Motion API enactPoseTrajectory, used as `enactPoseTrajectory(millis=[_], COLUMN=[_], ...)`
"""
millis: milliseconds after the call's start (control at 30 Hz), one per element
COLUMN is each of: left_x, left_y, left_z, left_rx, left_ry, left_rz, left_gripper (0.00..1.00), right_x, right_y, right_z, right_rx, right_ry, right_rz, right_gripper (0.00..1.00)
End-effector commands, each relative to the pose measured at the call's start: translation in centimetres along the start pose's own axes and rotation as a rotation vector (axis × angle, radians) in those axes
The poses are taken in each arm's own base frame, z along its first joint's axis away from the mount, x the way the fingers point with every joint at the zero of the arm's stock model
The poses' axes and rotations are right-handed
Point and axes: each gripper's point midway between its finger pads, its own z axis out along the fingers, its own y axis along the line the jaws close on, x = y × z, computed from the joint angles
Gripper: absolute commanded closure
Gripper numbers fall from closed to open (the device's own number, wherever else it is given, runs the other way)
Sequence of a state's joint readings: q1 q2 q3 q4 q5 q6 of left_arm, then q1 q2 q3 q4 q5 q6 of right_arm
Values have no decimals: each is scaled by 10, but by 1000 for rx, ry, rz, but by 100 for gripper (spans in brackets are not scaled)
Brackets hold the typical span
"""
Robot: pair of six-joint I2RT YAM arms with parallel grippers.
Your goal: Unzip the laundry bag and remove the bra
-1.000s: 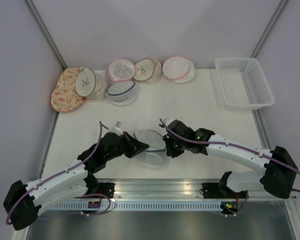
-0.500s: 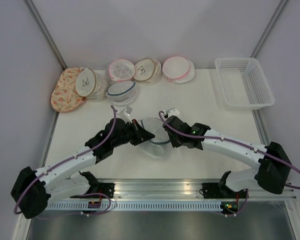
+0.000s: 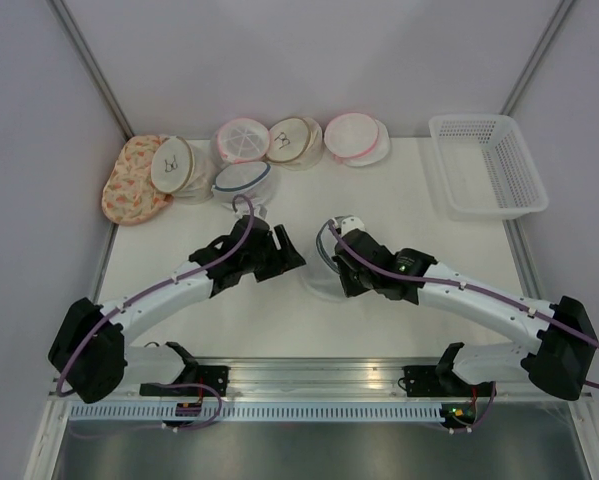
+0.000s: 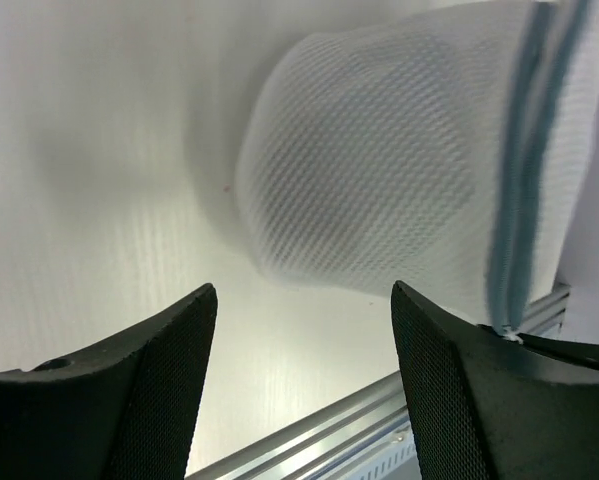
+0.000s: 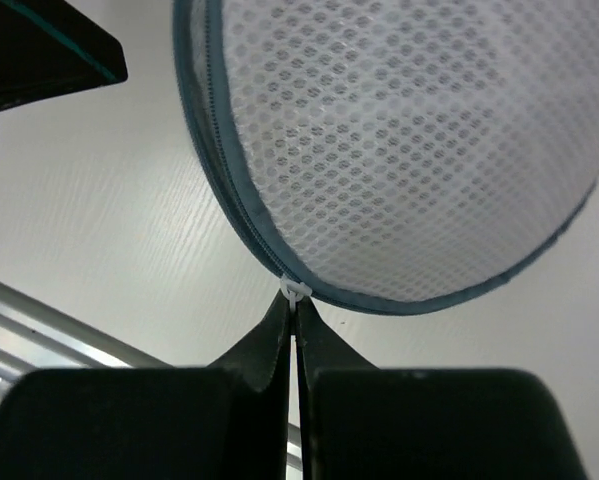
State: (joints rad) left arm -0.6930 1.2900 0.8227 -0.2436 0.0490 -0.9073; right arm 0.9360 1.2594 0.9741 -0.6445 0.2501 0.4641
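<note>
Since a second ago, our left gripper (image 4: 301, 320) has let go, jaws wide. Our right gripper (image 5: 294, 312) clamps the zipper pull (image 5: 295, 291) of the laundry bag (image 5: 399, 150), over the middle of the desk. Unzipping step: next, we judge, drag the pull around the rim.

Enclosure is plain: back wall (image 3: 319, 60), left wall (image 3: 29, 200) and right wall (image 3: 589, 180) are all matte pale grey panels, no windows in view. Two metal struts (image 3: 89, 65) run along the back corners, slanting outward toward the top of the overhead view. White table (image 3: 399, 200) fills the floor of the booth – the wrist views show a fine linear grain on it. Aluminium rail (image 3: 319, 375) along the near edge, with a white slotted strip (image 3: 309, 410) just in front. Below that is a dark grey surface (image 3: 319, 450) – can't tell if it's floor or a shelf. Light is soft and even, with only faint shadows.
</note>
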Motion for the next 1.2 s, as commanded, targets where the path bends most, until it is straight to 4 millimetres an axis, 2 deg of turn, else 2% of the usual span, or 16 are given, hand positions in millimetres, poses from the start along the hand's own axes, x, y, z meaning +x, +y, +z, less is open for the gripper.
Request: enactPoseTrajectory(millis=[0, 33, 67, 100, 133, 200, 300, 700, 833, 867, 900, 967, 1000, 1067, 1100, 1167], left_x=[15, 18, 26, 17, 15, 14, 16, 31, 38, 40, 41, 43, 46, 46, 46, 43], left_y=[38, 36, 43, 27, 22, 0, -18, -62, -74, -75, -74, -72, -67, -62, -57, -50], left_z=[-19, -22, -24, -35, -39, -53, -63, -47, -49, -48, -47, -45, -43, -40, -40, -38], left_rx=[-125, -106, -101, -9, 29, 179, 285, 473, 535, 538, 531, 519, 498, 472, 452, 415], left_ry=[-18, -18, -11, -59, -79, -91, -77, 21, 18, 21, 26, 33, 42, 35, 36, 15], left_rz=[-96, -138, -157, -171, -195, -208, -209, -37, 25, 36, 35, 45, 44, 41, 37, 35], left_gripper=[25, 25, 25, 25, 25, 24, 21, 21, 23, 28, 28, 53, 74, 91, 98, 98], right_x=[1, 10, 12, 7, 13, 11, 11, 3, 4, 5, 5, 5, 6, 7, 8, 14], right_y=[28, 42, 52, 61, 69, 76, 85, 97, 97, 97, 97, 97, 97, 96, 96, 95], right_z=[-1, -2, -4, -6, -8, -11, -15, -32, -33, -32, -31, -30, -30, -28, -28, -29], right_rx=[-150, -236, -294, -347, -400, -446, -501, -592, -593, -592, -590, -591, -589, -584, -584, -582], right_ry=[7, 43, 46, 25, 47, 40, 39, 15, 17, 20, 23, 24, 29, 38, 40, 63], right_rz=[25, 20, 19, 21, 18, 19, 6, -22, -30, -30, -29, -32, -30, -29, -30, -29], right_gripper=[100, 100, 100, 99, 100, 100, 100, 100, 100, 99, 99, 100, 100, 100, 100, 100])
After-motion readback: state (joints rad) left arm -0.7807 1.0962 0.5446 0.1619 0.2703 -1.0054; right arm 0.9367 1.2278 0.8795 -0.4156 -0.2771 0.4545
